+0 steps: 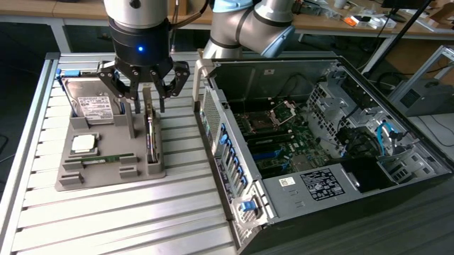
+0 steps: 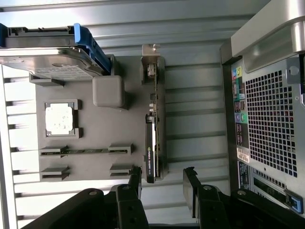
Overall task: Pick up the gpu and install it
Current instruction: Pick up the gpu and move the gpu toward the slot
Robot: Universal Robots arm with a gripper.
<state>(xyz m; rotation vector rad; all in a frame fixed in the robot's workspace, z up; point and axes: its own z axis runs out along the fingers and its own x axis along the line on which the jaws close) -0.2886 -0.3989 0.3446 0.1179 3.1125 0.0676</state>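
The arm's black gripper (image 1: 146, 104) hangs directly over the gpu (image 1: 150, 134), a thin dark circuit card with a silvery metal end bracket. The card stands on its long edge in a slot along the exterior view's right side of a flat grey moulded parts tray (image 1: 145, 171). The fingers (image 2: 191, 186) are spread wide apart and hold nothing. In the wrist view the card (image 2: 153, 124) lines up with the gap between them, a little nearer one finger than the other. Its long axis runs along the tray's edge, roughly parallel to the perforated back wall of the open black-and-silver computer case (image 1: 234, 159) just beside it, so the fingers straddle the card across its thin faces rather than its length. The fingertips look level with or just above the card's top edge and appear not to touch it. The tray also carries a boxy silver hard drive with a white label (image 1: 92, 98) and sits on the ribbed metal surface (image 1: 106, 223). I judge the card not yet grasped and the install not begun.
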